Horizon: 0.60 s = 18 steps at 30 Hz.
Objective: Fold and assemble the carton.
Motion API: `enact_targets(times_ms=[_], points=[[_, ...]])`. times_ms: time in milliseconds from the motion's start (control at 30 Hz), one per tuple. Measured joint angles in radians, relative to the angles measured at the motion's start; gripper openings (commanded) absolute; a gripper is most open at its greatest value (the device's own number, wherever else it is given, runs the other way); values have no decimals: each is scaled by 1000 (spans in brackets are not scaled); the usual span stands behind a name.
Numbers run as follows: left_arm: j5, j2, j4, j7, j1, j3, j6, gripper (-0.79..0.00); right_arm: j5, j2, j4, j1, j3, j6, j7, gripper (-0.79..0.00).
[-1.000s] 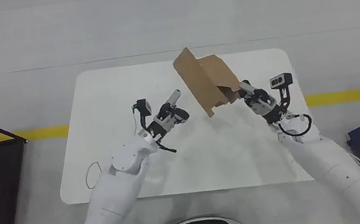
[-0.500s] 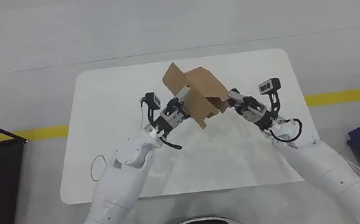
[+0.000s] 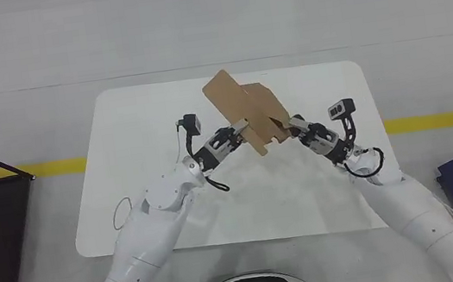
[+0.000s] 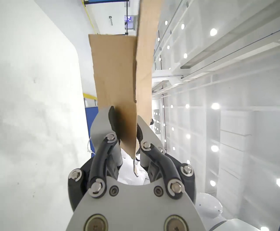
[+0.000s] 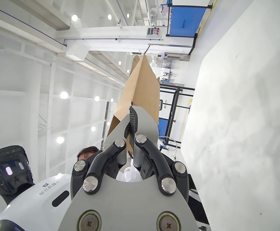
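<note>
Holding the brown cardboard carton [image 3: 244,108] up off the white rounded table [image 3: 143,170] between both arms right now, hanging roughly over the table's 12 o'clock half. The left gripper [image 3: 240,128] is open around a flap at the carton's 7 o'clock edge, fingers [image 4: 99,126] on either side of the board. The right gripper [image 3: 292,123] is clamping tight on the 4 o'clock corner. Carton is sitting only half folded, panels tilting and splaying apart.
</note>
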Motion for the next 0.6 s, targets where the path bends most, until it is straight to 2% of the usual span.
enact_targets(times_ms=[267, 300, 367, 400, 433, 600], points=[[-10, 3, -18, -17, 14, -11, -3, -785, -48, 2, -30, -16, 40, 13, 12, -785], [-32, 3, -18, -26, 16, -15, -7, -785, -51, 1, -35, -16, 43, 15, 12, -646], [-73, 2, -18, -39, 19, -23, -12, -785, -54, -1, -39, -17, 48, 16, 10, -483], [-99, 2, -17, -46, 20, -29, -14, -785, -55, -2, -42, -17, 51, 16, 8, -360], [-116, 2, -17, -50, 21, -34, -15, -785, -56, -3, -43, -17, 53, 16, 7, 0], [-167, 5, -20, -74, 30, -59, -28, -785, -53, -11, -49, -17, 59, 12, -5, 0]])
